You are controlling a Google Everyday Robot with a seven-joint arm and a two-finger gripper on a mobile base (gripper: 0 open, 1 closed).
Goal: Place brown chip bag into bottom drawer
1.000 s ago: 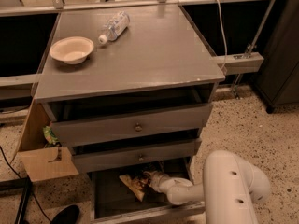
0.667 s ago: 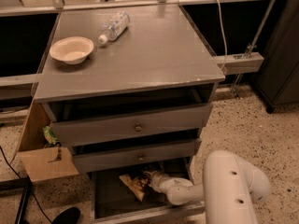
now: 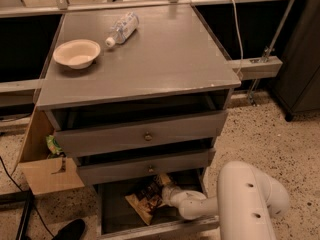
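Note:
The brown chip bag (image 3: 146, 200) lies crumpled on the dark floor of the open bottom drawer (image 3: 114, 211), toward its middle and partly under the drawer above. My gripper (image 3: 167, 192) reaches into this drawer from the right, right at the bag's right edge. The white arm (image 3: 250, 199) bends in from the lower right. The gripper's tip is in view below the middle drawer (image 3: 145, 168).
The top drawer (image 3: 142, 134) and the middle drawer are each pulled out a little. A paper bowl (image 3: 77, 53) and a lying plastic bottle (image 3: 120, 29) are on the cabinet top. An open cardboard box (image 3: 45, 159) with a green packet (image 3: 53, 145) stands at the left.

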